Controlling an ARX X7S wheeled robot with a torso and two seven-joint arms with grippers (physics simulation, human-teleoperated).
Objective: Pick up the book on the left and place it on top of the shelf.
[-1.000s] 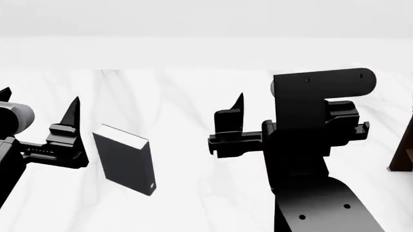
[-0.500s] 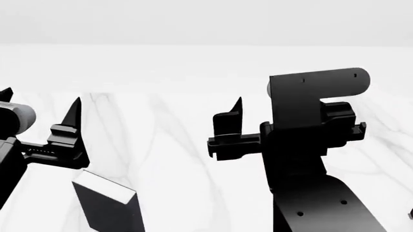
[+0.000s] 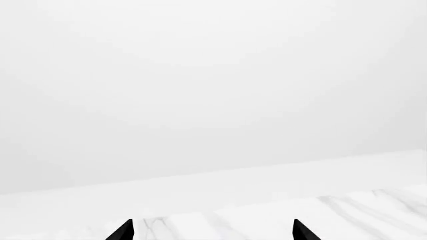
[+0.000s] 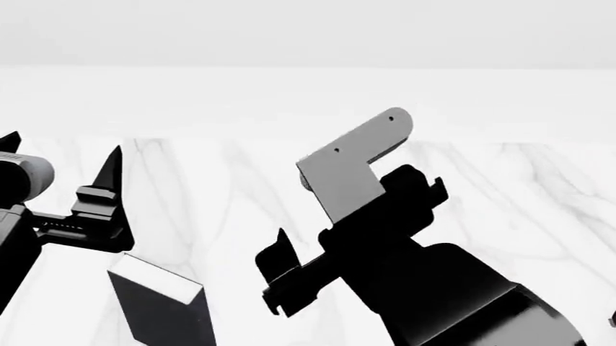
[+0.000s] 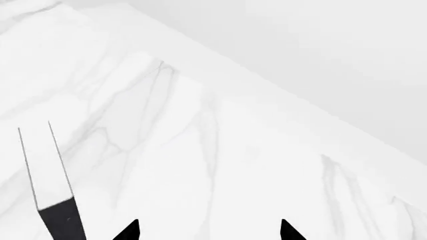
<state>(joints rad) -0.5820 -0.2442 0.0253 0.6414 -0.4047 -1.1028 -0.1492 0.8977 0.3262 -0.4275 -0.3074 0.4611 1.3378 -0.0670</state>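
The book (image 4: 159, 306) stands upright on the white marble table (image 4: 241, 187) at the bottom left of the head view, with a dark cover and white page edges on top. It also shows in the right wrist view (image 5: 48, 170), off to one side of the jaws. My left gripper (image 4: 60, 155) is open and empty, just left of and above the book; its wrist view (image 3: 212, 232) shows only bare table between the fingertips. My right gripper (image 4: 273, 281) is tilted, right of the book, open and empty (image 5: 208, 232). The shelf is out of view.
The table's far edge (image 4: 308, 140) meets a plain pale background. My right forearm (image 4: 452, 288) fills the lower right of the head view and hides the table behind it.
The head view shifted, so the book sits lower in frame and the shelf has left it. My right arm has then tilted, swinging its gripper down and left toward the book. The left arm has not moved.
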